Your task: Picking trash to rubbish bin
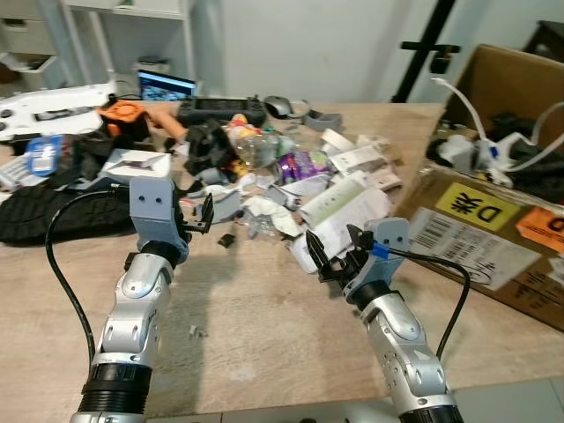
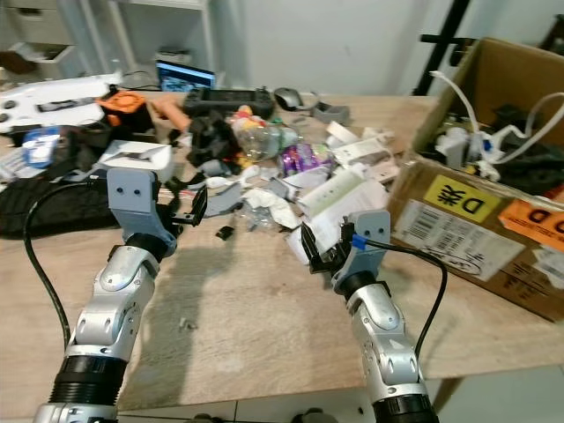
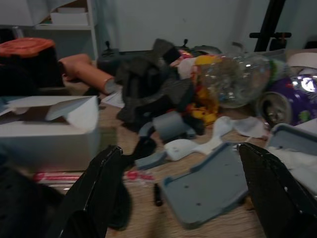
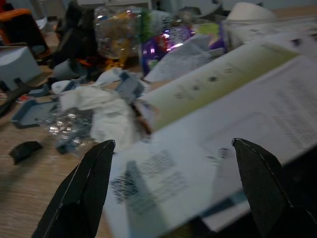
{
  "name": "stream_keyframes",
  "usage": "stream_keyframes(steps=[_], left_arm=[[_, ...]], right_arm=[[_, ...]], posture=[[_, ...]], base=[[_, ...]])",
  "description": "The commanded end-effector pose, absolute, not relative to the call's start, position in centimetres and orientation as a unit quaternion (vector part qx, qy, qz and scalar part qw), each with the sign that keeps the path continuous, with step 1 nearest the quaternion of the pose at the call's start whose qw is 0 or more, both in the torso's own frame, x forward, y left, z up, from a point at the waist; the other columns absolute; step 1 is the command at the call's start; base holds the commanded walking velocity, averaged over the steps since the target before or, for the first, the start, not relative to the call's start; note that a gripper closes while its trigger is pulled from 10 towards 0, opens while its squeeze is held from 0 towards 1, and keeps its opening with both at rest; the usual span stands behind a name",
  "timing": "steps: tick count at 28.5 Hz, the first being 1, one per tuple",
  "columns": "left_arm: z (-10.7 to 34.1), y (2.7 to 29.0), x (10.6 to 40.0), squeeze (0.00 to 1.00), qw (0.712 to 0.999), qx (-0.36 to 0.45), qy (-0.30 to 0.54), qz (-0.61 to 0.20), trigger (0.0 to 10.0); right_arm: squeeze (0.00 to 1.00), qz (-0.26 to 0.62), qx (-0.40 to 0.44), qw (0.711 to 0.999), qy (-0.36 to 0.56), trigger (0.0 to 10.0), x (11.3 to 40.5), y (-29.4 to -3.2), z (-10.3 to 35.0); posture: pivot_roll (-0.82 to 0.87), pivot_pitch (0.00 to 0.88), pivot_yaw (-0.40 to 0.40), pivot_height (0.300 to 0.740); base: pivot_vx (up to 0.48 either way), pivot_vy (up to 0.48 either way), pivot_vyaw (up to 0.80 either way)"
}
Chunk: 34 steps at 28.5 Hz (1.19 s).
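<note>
Two silver robot arms reach forward over a wooden surface (image 1: 256, 317) scattered with trash. The right tool (image 1: 333, 256) is nearest, its two black fingers spread wide with nothing between them, poised at the near edge of a sheet of printed white paper (image 4: 198, 163). A long pale green and white box (image 1: 333, 201) lies on that paper. The left tool (image 1: 201, 216) is also spread wide and holds nothing; it hovers just above the surface, near a small black scrap (image 1: 226, 239). Directly ahead of it lies a flat grey plastic tray piece (image 3: 208, 186), with a white cardboard box (image 3: 49, 131) off to one side. Between the tools sits crumpled white tissue (image 4: 106, 111). Beyond that the pile thickens: a crushed clear plastic bottle (image 3: 235, 79), a purple drink can (image 3: 287, 99) and dark foam pieces (image 3: 151, 82). To the right stands an open brown cardboard box (image 1: 493, 220) with cables inside. At the far edge are a black controller (image 1: 220, 109) and a small lit screen (image 1: 165, 85).
</note>
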<state>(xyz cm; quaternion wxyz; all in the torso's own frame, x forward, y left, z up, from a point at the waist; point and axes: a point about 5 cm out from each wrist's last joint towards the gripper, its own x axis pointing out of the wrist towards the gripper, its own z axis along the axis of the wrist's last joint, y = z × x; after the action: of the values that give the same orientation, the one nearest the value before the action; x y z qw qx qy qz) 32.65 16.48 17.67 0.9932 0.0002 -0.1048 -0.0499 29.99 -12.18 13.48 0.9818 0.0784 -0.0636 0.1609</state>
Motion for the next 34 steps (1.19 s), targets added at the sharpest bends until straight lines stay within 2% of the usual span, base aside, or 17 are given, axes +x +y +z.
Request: stream_keyframes(steps=[1, 3, 6, 10, 12, 13, 14, 15, 18, 21, 22, 23, 24, 27, 31, 33, 34], left_arm=[[17.6, 16.5, 32.6, 0.0, 0.993, -0.005, -0.108, -0.05, 10.0], [17.6, 16.5, 32.6, 0.0, 0.993, -0.002, -0.108, -0.05, 10.0], [17.7, 16.6, 32.5, 0.0, 0.993, -0.005, -0.11, -0.05, 10.0], [17.7, 16.6, 32.6, 0.0, 0.992, 0.001, -0.113, -0.053, 10.0], [17.7, 16.7, 32.4, 0.0, 0.992, -0.005, -0.116, -0.048, 10.0], [17.7, 16.7, 32.4, 0.0, 0.992, -0.005, -0.117, -0.048, 10.0], [17.8, 16.7, 32.5, 0.0, 0.992, -0.004, -0.118, -0.048, 10.0], [18.1, 16.7, 32.5, 0.0, 0.99, 0.003, -0.132, -0.049, 10.0], [18.4, 16.6, 32.3, 0.0, 0.989, -0.008, -0.139, -0.052, 10.0], [18.5, 16.6, 32.5, 0.0, 0.988, 0.0, -0.141, -0.059, 10.0], [18.5, 16.6, 32.5, 0.0, 0.988, -0.002, -0.141, -0.058, 10.0], [18.5, 16.6, 32.5, 0.0, 0.988, -0.002, -0.141, -0.058, 10.0], [18.5, 16.7, 32.4, 0.0, 0.988, -0.004, -0.141, -0.057, 10.0], [18.5, 16.7, 32.4, 0.0, 0.988, -0.006, -0.141, -0.06, 10.0], [18.6, 16.7, 32.3, 0.0, 0.988, -0.007, -0.144, -0.063, 10.0], [18.6, 16.7, 32.2, 0.0, 0.987, -0.007, -0.147, -0.068, 10.0], [18.7, 16.6, 32.2, 0.0, 0.986, -0.005, -0.149, -0.071, 10.0]], right_arm=[[0.0, 0.165, 0.082, 0.981, -0.057, 10.0, 29.8, -12.0, 13.2], [0.0, 0.165, 0.082, 0.981, -0.056, 10.0, 29.9, -12.0, 13.2], [0.0, 0.161, 0.08, 0.982, -0.051, 10.0, 29.6, -12.0, 13.0], [0.0, 0.17, 0.089, 0.98, -0.052, 10.0, 29.4, -11.8, 12.9], [0.0, 0.174, 0.112, 0.977, -0.048, 10.0, 29.1, -11.6, 12.9], [0.62, 0.178, 0.125, 0.975, -0.05, 10.0, 29.0, -11.5, 13.0], [0.62, 0.18, 0.133, 0.973, -0.051, 10.0, 29.0, -11.5, 13.1], [1.0, 0.186, 0.144, 0.971, -0.053, 10.0, 29.0, -11.4, 13.2], [1.0, 0.169, 0.138, 0.975, -0.039, 10.0, 29.0, -11.4, 13.1], [1.0, 0.161, 0.165, 0.973, -0.028, 10.0, 29.1, -11.3, 13.1], [0.53, 0.155, 0.179, 0.971, -0.022, 10.0, 29.1, -11.3, 13.1], [0.53, 0.155, 0.179, 0.971, -0.022, 10.0, 29.1, -11.3, 13.1], [0.0, 0.148, 0.196, 0.969, -0.017, 10.0, 28.9, -11.3, 13.1], [0.0, 0.124, 0.228, 0.966, -0.01, 10.0, 29.0, -11.6, 13.2], [0.0, 0.095, 0.231, 0.968, -0.006, 10.0, 29.1, -12.2, 13.0], [0.0, 0.064, 0.228, 0.972, -0.001, 10.0, 29.1, -13.0, 12.8], [0.0, 0.053, 0.229, 0.972, 0.002, 10.0, 29.2, -13.4, 12.8]], posture=[[0.02, 0.159, -0.056, 0.74], [0.02, 0.176, -0.057, 0.74], [0.01, 0.156, -0.051, 0.74], [0.01, 0.198, -0.059, 0.74], [0.01, 0.184, -0.057, 0.74], [0.01, 0.183, -0.06, 0.74], [0.01, 0.183, -0.06, 0.74], [0.01, 0.2, -0.063, 0.74], [0.01, 0.183, -0.066, 0.74], [0.01, 0.211, -0.07, 0.74], [0.0, 0.22, -0.068, 0.74], [0.0, 0.22, -0.068, 0.74], [0.0, 0.193, -0.064, 0.74], [0.01, 0.201, -0.067, 0.74], [0.0, 0.217, -0.068, 0.74], [0.01, 0.195, -0.071, 0.74], [0.01, 0.217, -0.075, 0.74]], base=[[0.0, 0.0, 0.0], [0.0, 0.0, 0.0], [0.0, 0.0, 0.0], [0.0, 0.0, 0.0], [0.0, 0.0, 0.0], [0.0, 0.0, 0.0], [0.0, 0.0, 0.0], [0.0, 0.0, 0.0], [0.0, 0.0, 0.0], [0.0, 0.0, 0.0], [0.0, 0.0, 0.0], [0.0, 0.0, 0.0], [0.0, 0.0, 0.0], [0.0, 0.0, 0.0], [0.0, 0.0, 0.0], [0.0, 0.0, 0.0], [0.0, 0.0, 0.0]])
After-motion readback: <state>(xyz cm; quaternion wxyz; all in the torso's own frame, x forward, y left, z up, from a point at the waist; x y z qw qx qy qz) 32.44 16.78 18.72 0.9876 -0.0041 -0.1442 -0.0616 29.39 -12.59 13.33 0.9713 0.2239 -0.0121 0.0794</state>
